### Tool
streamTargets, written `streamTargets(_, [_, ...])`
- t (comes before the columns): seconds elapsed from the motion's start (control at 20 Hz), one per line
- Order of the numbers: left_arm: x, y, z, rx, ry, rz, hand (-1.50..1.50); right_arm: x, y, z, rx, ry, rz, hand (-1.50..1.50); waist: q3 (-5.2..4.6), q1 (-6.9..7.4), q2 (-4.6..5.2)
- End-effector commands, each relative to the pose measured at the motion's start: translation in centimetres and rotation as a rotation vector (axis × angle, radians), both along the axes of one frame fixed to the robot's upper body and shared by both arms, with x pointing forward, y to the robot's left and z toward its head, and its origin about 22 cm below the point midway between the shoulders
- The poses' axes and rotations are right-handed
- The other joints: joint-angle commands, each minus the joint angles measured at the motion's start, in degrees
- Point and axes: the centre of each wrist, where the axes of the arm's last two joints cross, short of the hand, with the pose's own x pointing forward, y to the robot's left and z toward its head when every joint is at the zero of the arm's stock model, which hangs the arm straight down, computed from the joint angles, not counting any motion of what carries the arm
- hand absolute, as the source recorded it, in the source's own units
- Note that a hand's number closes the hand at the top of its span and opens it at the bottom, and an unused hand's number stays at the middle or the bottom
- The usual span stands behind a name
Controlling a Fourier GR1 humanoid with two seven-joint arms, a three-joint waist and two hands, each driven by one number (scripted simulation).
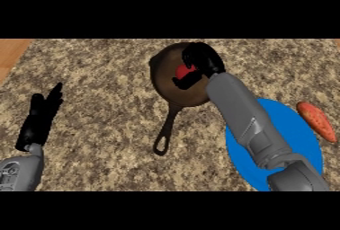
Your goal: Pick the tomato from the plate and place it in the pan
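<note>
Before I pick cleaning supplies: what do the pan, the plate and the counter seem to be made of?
Pan: probably cast iron, dark brown, matte, with a looped handle. Plate: plain flat blue, no sheen; ceramic or plastic, cannot tell. Counter: speckled brown and beige, like granite.

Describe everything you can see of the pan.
The pan is a dark brown skillet that looks like cast iron, with a round bowl and a long thin handle ending in a loop with a hole. It lies flat on the speckled granite counter, handle pointing toward the view's lower edge, just left of the blue plate. The right hand is over its bowl, fingers curled round the red tomato; whether the tomato touches the pan cannot be told.
</note>
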Motion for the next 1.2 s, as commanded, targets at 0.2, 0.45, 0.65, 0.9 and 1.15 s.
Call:
streamTargets(0.2, [0.9, -0.9, 0.5, 0.015, -0.013, -0.045, 0.00, -0.7, -0.2, -2.5, 0.096, 0.129, -0.004, -1.50, 0.05, 2.74, 0.89])
streamTargets(0.45, [1.6, -1.0, 0.2, 0.009, -0.025, -0.063, 0.00, -1.1, -0.5, -3.6, 0.166, 0.086, -0.005, -1.50, 0.02, 4.17, 1.22])
streamTargets(0.65, [1.8, -2.1, 0.0, 0.009, -0.008, -0.061, 0.00, -0.5, -0.3, -2.3, 0.316, 0.018, -0.027, -1.50, 0.09, 3.00, 0.94])
streamTargets(0.9, [1.0, -0.9, -0.1, -0.020, 0.006, -0.043, 0.00, -0.8, -0.8, -3.0, 0.402, -0.055, -0.081, -1.50, 0.06, 2.04, 0.43])
streamTargets(1.15, [0.7, 0.5, -0.8, 0.012, 0.003, 0.023, 0.00, 0.5, 0.1, 0.4, 0.488, -0.039, -0.140, -1.50, -0.03, -0.91, -0.12])
